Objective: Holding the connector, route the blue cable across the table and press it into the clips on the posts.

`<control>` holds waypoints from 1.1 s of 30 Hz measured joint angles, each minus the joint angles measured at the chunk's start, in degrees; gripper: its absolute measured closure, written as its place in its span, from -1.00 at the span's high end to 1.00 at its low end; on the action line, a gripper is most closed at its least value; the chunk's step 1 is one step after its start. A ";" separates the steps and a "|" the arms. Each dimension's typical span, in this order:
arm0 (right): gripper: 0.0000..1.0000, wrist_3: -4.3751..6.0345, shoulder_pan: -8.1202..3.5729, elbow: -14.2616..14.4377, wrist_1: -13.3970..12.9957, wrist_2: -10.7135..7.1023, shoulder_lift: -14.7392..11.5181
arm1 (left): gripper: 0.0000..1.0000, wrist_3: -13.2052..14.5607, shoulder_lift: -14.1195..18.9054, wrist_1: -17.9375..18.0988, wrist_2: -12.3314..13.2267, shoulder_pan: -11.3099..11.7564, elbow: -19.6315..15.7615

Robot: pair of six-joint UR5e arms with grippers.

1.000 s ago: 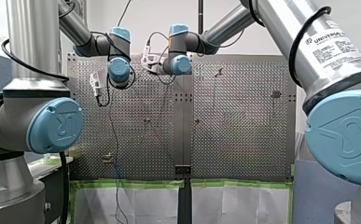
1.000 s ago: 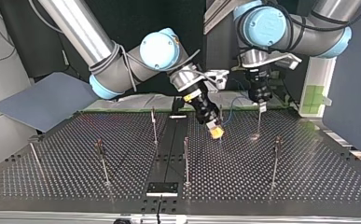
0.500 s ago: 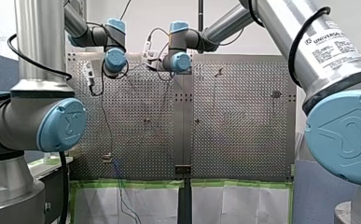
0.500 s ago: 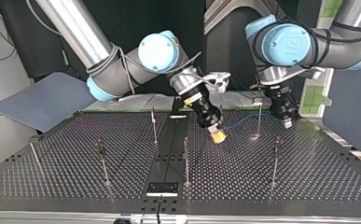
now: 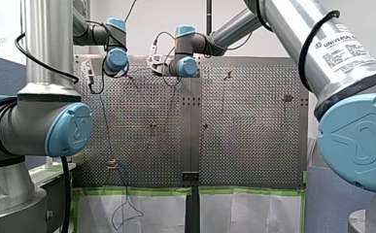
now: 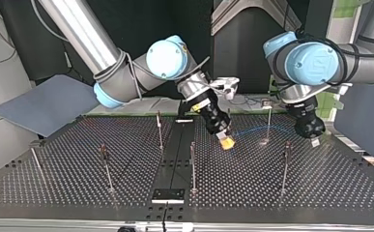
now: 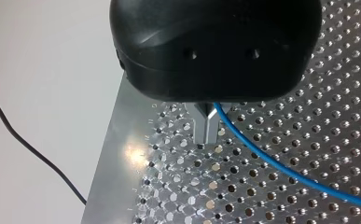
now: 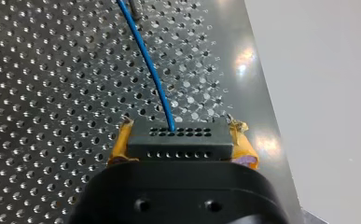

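In the right wrist view my right gripper (image 8: 178, 129) is shut on the black connector (image 8: 178, 143), one yellow pad on each side. The blue cable (image 8: 146, 60) leaves the connector and runs ahead over the perforated table. In the top view my right gripper (image 6: 227, 141) hangs low near the middle, and the blue cable (image 6: 252, 130) stretches from it toward my left gripper (image 6: 314, 140) at the right. The left wrist view shows my left gripper (image 7: 207, 136) with its metal fingers shut on the blue cable (image 7: 281, 169), near the table's corner.
Several thin posts stand on the table in the top view, among them a post (image 6: 268, 123) just behind the cable, a post (image 6: 285, 166) in front of my left gripper and a post (image 6: 193, 166) at the middle. Cable slack (image 5: 122, 213) hangs over the table edge in the front view.
My left gripper has slid along the cable toward the top view's right and slightly forward, away from my right gripper. The cable between them is drawn out longer. My right gripper has hardly moved.
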 joint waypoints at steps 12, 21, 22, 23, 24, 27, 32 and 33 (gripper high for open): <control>-1.00 0.63 0.10 -1.71 -0.01 -0.51 1.47 | -1.00 1.24 -2.24 1.53 4.28 0.51 0.85; -1.00 0.72 0.00 -3.23 0.03 -0.51 2.30 | -1.00 1.43 -3.75 1.61 3.89 1.20 1.61; -1.00 0.75 -0.05 -3.36 0.03 -0.48 2.32 | -1.00 1.44 -3.97 1.59 3.81 1.27 1.81; -1.00 0.77 -0.11 -3.50 0.03 -0.45 2.35 | -1.00 1.45 -4.15 1.57 3.74 1.34 2.03; -1.00 0.78 -0.14 -3.60 0.02 -0.42 2.36 | -1.00 1.42 -4.33 1.56 3.69 1.43 2.26; -1.00 0.83 -0.18 -3.94 -0.01 -0.32 2.43 | -1.00 1.34 -4.58 1.45 3.69 1.67 2.71; -1.00 1.00 -0.19 -4.33 -0.04 -0.19 2.51 | -1.00 1.36 -4.59 0.79 3.81 2.11 3.09; -1.00 1.02 -0.20 -4.37 -0.05 -0.14 2.53 | -1.00 1.40 -4.66 0.78 3.88 2.23 3.18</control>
